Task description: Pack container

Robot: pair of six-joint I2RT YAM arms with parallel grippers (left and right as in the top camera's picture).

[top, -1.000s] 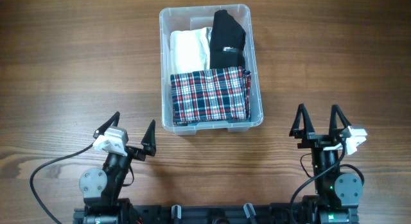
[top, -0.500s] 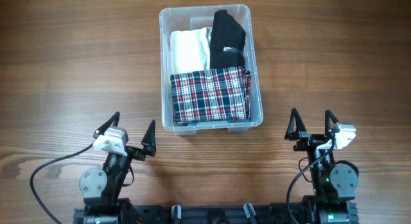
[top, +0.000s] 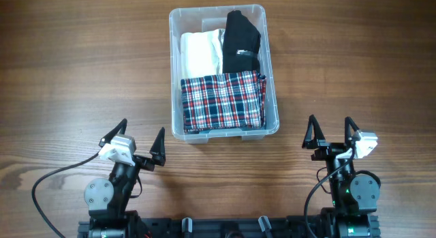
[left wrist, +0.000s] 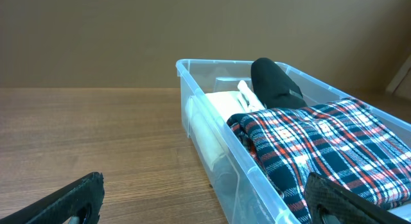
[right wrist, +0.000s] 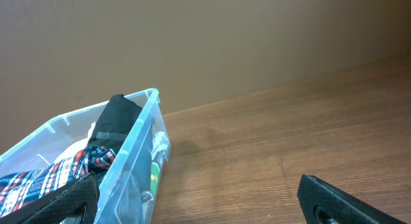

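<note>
The clear plastic container [top: 176, 74] stands at the middle back of the wooden table. Inside it lie a folded white garment [top: 200, 52], a black garment [top: 242, 41] and a red, white and navy plaid garment [top: 223, 101] nearest the front. My left gripper [top: 142, 137] is open at the front left, short of the container's front corner, holding nothing. My right gripper [top: 330, 131] is open at the front right, also holding nothing. The left wrist view shows the container [left wrist: 212, 118] with the plaid garment [left wrist: 321, 150] ahead to the right. In the right wrist view the container [right wrist: 138, 134] is at the left.
Bare wooden tabletop [top: 82, 67] surrounds the container on all sides. A black cable [top: 51, 180] loops at the front left beside the left arm's base. A plain brown wall [left wrist: 128, 38] rises behind the table.
The right gripper shifted slightly left and down between the earliest frame and half a second ago, then held still. The left arm and the container have not moved.
</note>
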